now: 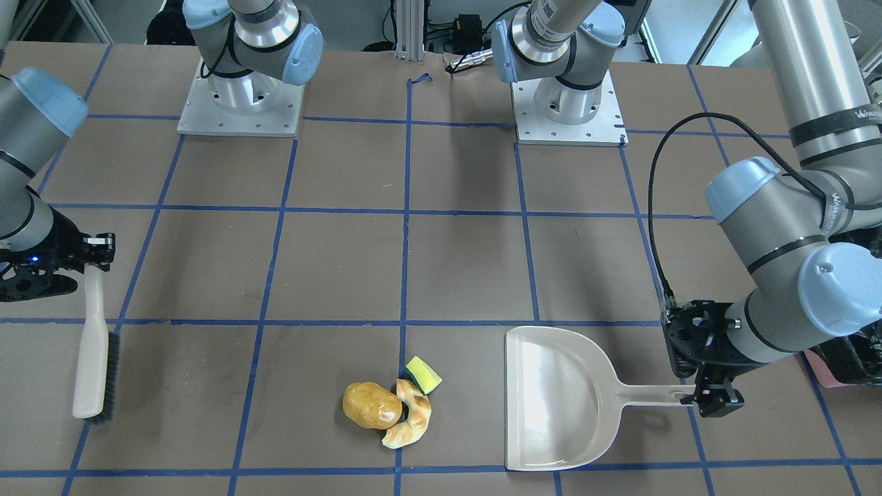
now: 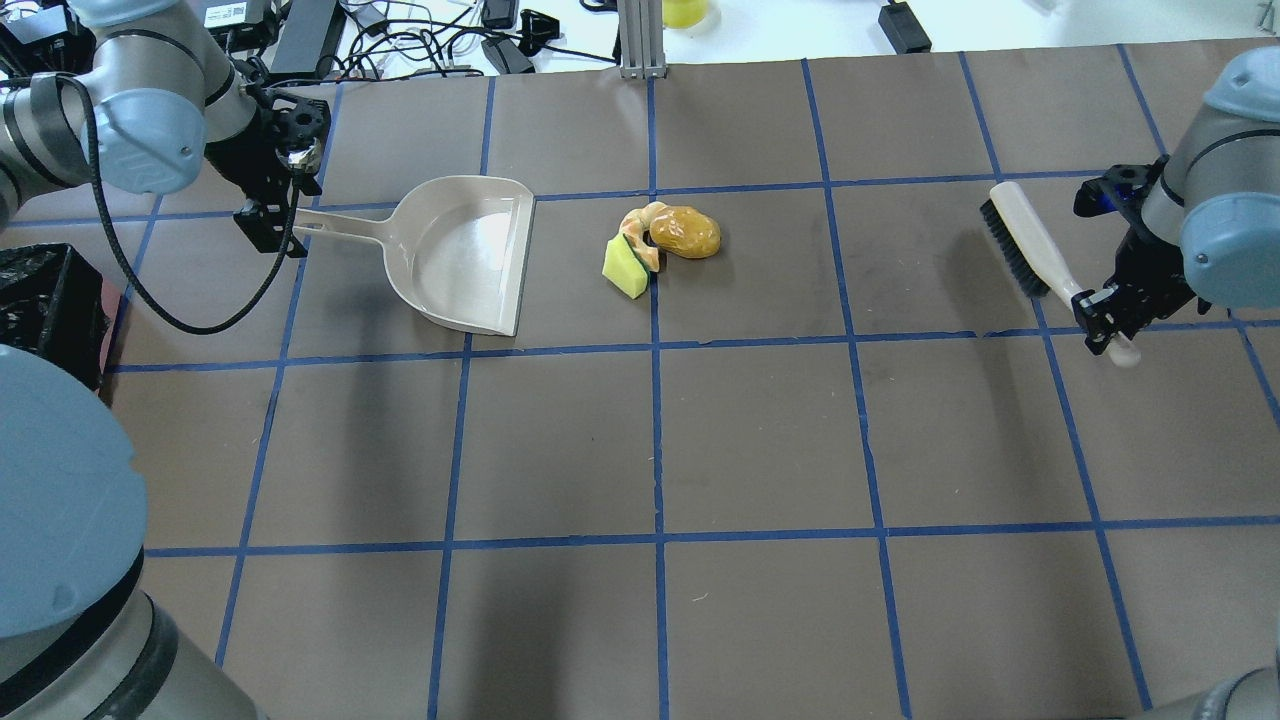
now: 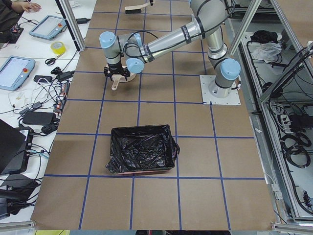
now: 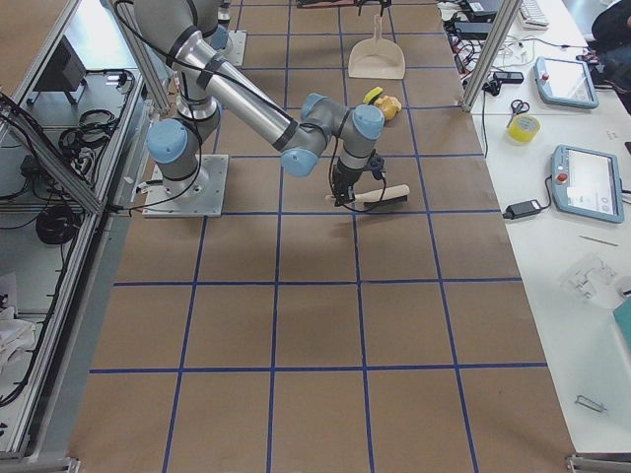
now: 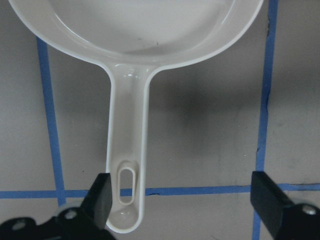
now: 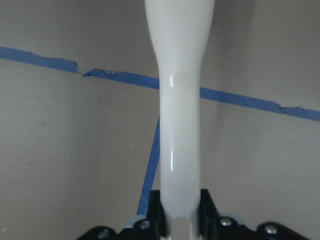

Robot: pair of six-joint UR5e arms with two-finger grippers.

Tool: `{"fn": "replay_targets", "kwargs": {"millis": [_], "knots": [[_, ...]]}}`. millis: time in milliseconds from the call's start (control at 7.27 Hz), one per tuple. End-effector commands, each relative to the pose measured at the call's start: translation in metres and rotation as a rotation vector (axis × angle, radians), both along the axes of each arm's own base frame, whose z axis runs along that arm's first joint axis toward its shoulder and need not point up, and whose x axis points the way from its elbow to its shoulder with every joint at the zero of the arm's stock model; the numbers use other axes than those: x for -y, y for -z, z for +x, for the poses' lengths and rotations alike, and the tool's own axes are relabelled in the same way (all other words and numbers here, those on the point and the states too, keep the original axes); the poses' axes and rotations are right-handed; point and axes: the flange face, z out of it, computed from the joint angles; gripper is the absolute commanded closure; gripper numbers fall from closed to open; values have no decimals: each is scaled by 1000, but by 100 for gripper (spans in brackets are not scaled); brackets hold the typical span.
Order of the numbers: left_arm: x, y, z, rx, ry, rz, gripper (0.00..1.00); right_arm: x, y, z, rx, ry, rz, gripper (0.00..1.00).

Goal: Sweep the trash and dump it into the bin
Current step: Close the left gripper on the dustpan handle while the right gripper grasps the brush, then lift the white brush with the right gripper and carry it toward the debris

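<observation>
The trash lies together on the brown table: a golden-brown potato lump [image 1: 372, 405], a tan croissant piece [image 1: 413, 417] and a yellow wedge with a green edge [image 1: 423, 374]. It also shows in the overhead view [image 2: 686, 231]. A beige dustpan [image 1: 558, 399] lies flat beside the trash, its mouth towards it. My left gripper [image 5: 182, 195] is open, held well above the end of the dustpan's handle [image 5: 127, 150], not touching it. My right gripper [image 6: 180, 205] is shut on the white handle of a black-bristled brush [image 1: 93, 358], far from the trash. The black bin [image 3: 142, 149] stands near the left arm.
The table is covered in brown paper with a blue tape grid. The two arm bases [image 1: 240, 103] stand at the robot's side. The bin's edge [image 2: 40, 300] shows at the overhead view's left. Cables and devices lie beyond the far table edge [image 2: 450, 40].
</observation>
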Motion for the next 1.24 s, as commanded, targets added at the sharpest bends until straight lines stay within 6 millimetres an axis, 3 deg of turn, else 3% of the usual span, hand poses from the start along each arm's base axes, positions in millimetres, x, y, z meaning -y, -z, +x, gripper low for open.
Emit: {"fn": "replay_targets", "kwargs": {"millis": [0,412,825,1100], "knots": [[21,8,1,-8,10,-15,2,3,-29,14,-13,66,7,100],[21,36,-1,-11,-1,25,1,20,-60,87,-47,145,-2,100],[21,45,-2,-24,2,36,4,21,-73,171,-54,226,-19,100],[24,44,-8,-25,6,31,36,15,-64,221,-80,283,-13,100]]}}
